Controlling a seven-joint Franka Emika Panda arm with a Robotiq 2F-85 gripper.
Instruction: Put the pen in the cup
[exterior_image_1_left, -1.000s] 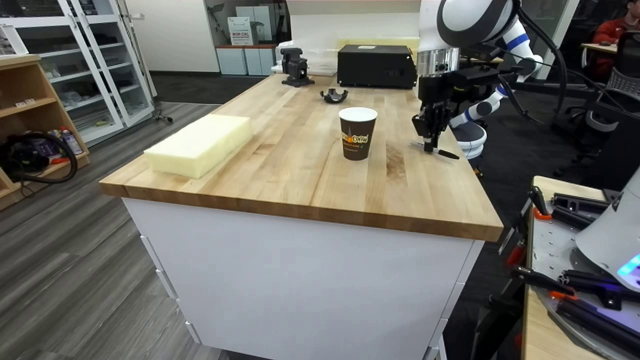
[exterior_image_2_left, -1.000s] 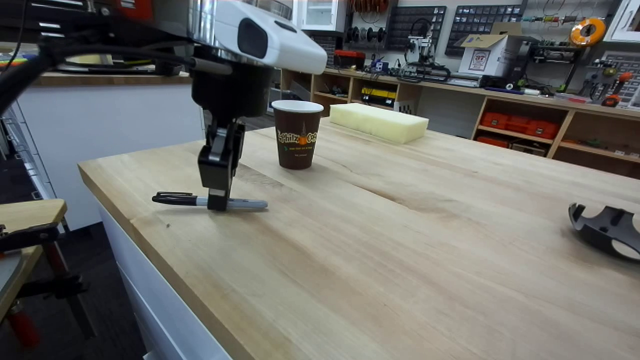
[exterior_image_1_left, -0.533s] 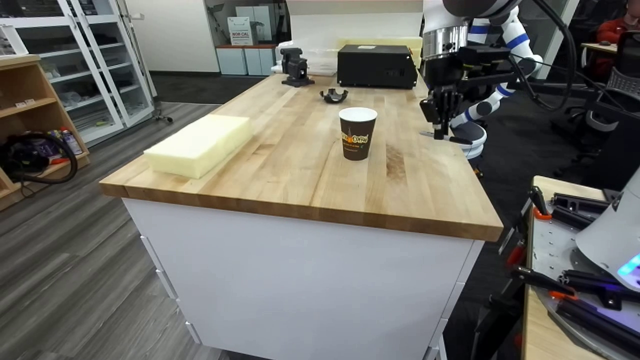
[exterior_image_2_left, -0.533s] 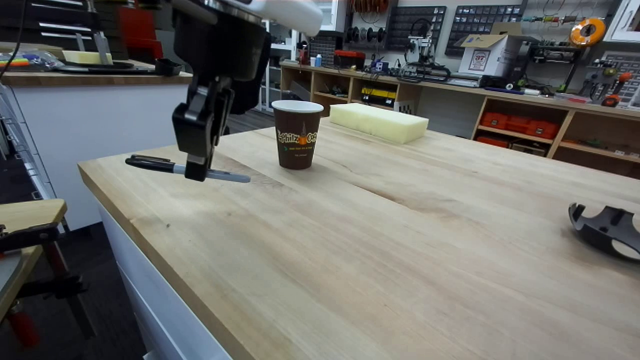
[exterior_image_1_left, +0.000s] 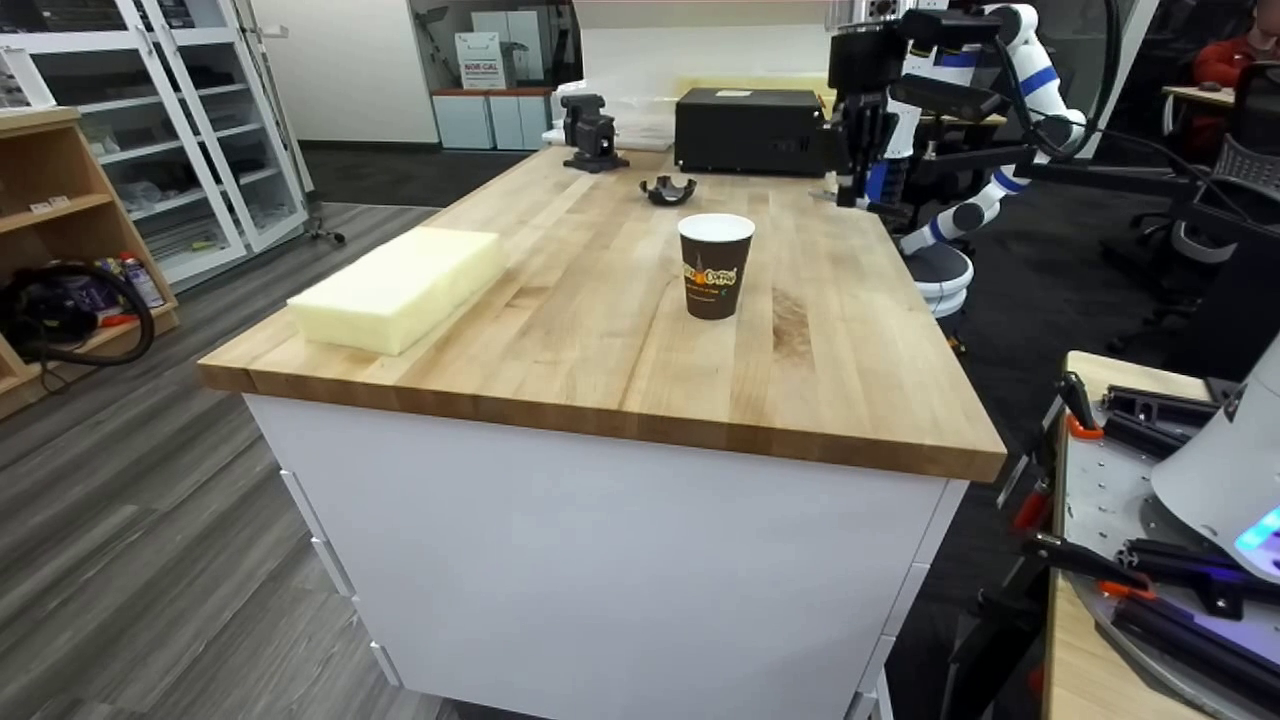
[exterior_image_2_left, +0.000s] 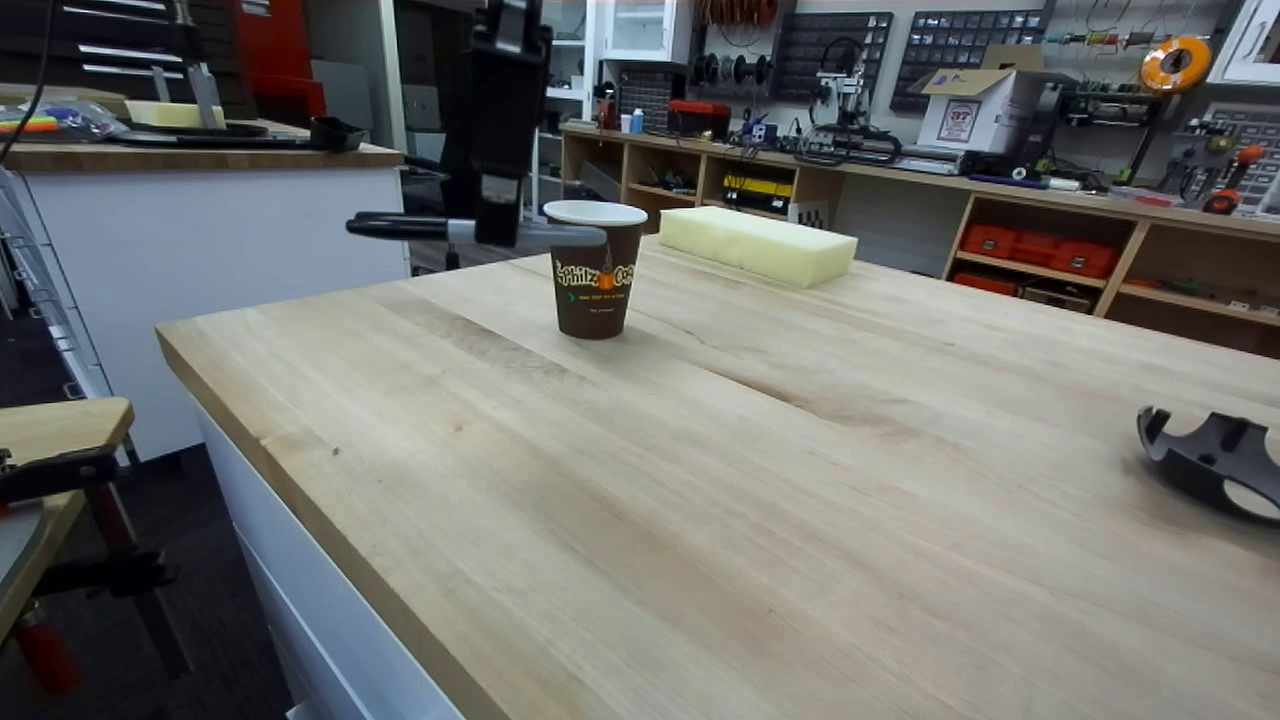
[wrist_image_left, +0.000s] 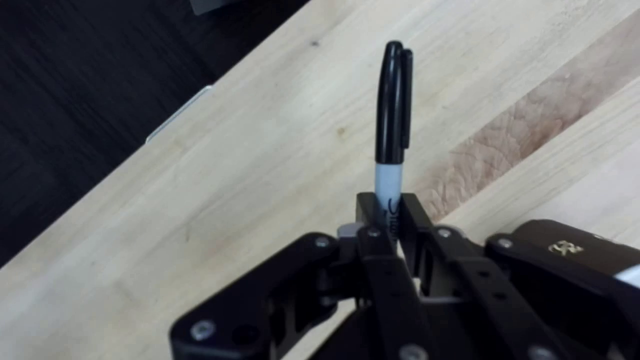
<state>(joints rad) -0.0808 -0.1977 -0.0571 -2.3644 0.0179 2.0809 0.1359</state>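
Currently gripper is pinched tight on grey barrel of black-capped marker, held roughly level above wooden tabletop. Brown Philz paper coffee cup stands upright on tabletop, partly behind marker's grey end in an exterior view, partly behind gripper linkage in wrist view. Yellow foam block apart from cup; curved black plastic piece and black box farther along.

Workshop, per wall-hung racks, orange spool and red cases beyond the far edge of the desk in an exterior view.
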